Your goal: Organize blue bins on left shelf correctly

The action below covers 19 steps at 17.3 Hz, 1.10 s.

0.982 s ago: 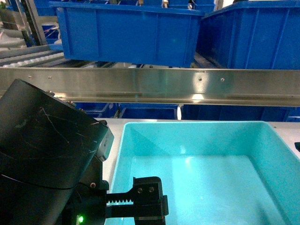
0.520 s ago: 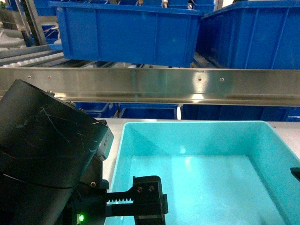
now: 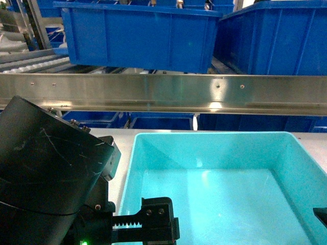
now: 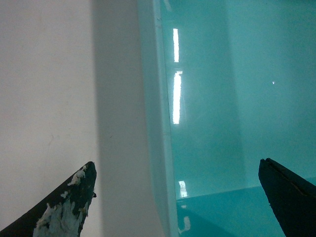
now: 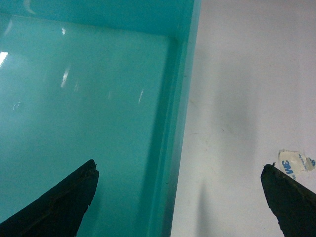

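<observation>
Bin: one turquoise bin [image 3: 219, 194], empty, sits on pale tabletop [image 4: 49, 98], fills head view from centre out to 3 and 6 o'clock; not on the rack yet.
Shelf: steel rail [image 3: 163, 94] of left shelf crosses head view just past bin's far rim, at 12 o'clock from it; royal-blue bins [image 3: 138, 35] ride the level above, more seen under the rail.
L gripper: left gripper [image 4: 177, 197] hangs over bin's left wall; fingers spread wide, one tip over tabletop at 7 o'clock in wrist view, other over bin interior at 5 o'clock. Wall rim runs between them, apart from both.
R gripper: right gripper [image 5: 180, 197] same pose over right wall; fingers spread wide, inner tip at 7 o'clock over bin floor, outer tip at 5 o'clock over table. Nothing pinched.
Handling (est.): rigid thin plastic, empty so prob. light; glossy sloped walls look slippery, may slide out of a pinch. Walls could flex a bit.
Grip pts (est.): pinch flat rim mid-length on each side wall, one finger in, one out; both sides level so bin doesn't tip when raised toward rail.
</observation>
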Tool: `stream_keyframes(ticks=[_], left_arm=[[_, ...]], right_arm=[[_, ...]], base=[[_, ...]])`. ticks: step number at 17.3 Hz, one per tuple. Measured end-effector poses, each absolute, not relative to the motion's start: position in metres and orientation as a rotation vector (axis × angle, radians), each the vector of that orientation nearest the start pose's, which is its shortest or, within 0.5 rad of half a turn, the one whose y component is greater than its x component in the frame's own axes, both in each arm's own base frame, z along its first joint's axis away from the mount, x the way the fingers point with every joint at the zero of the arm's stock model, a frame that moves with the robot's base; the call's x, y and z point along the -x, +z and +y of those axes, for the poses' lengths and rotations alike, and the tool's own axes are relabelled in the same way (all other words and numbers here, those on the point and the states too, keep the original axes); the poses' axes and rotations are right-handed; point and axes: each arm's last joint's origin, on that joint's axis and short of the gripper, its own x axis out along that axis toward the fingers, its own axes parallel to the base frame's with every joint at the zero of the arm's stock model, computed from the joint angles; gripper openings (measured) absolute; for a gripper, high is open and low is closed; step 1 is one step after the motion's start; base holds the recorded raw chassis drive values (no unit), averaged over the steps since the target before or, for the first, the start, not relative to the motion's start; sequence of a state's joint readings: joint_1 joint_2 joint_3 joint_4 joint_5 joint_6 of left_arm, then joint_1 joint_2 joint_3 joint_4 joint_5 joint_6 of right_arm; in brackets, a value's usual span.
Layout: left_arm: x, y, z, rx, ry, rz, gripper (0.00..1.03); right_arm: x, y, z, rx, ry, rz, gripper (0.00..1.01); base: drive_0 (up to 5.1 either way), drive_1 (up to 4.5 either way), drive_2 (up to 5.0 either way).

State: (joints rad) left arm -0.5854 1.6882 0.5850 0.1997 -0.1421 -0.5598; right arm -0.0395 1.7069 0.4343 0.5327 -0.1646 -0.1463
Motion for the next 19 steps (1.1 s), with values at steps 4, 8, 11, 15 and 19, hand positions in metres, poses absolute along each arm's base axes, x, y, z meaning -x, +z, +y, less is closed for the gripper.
stream_keyframes(ticks=[4, 8, 11, 15, 19], left_arm=[[-0.2295, 0.0965, -0.1464, 0.181, -0.131, 0.917, 0.98], [-0.2295, 0.0965, -0.1465, 0.181, -0.132, 0.917, 0.79], [-0.2295, 0.0965, -0.1465, 0.181, -0.131, 0.917, 0.56], [-0.2295, 0.0965, -0.1465, 0.181, -0.132, 0.917, 0.23], [-0.2293, 0.0968, -0.1474, 0.188, -0.133, 0.915, 0.02]], right_arm=[[-0.2565, 0.0838, -0.0056, 0.069, 0.162, 0.722, 0.98], [-0.2561, 0.0835, -0.0056, 0.069, 0.162, 0.723, 0.86], [-0.2561, 0.0835, -0.0056, 0.069, 0.162, 0.723, 0.62], [-0.2561, 0.0835, -0.0056, 0.069, 0.162, 0.723, 0.27], [-0.2560, 0.0835, -0.0039, 0.038, 0.167, 0.724, 0.02]], base=[[0.0, 0.00, 0.0], [0.0, 0.00, 0.0], [0.0, 0.00, 0.0], [0.0, 0.00, 0.0], [0.0, 0.00, 0.0]])
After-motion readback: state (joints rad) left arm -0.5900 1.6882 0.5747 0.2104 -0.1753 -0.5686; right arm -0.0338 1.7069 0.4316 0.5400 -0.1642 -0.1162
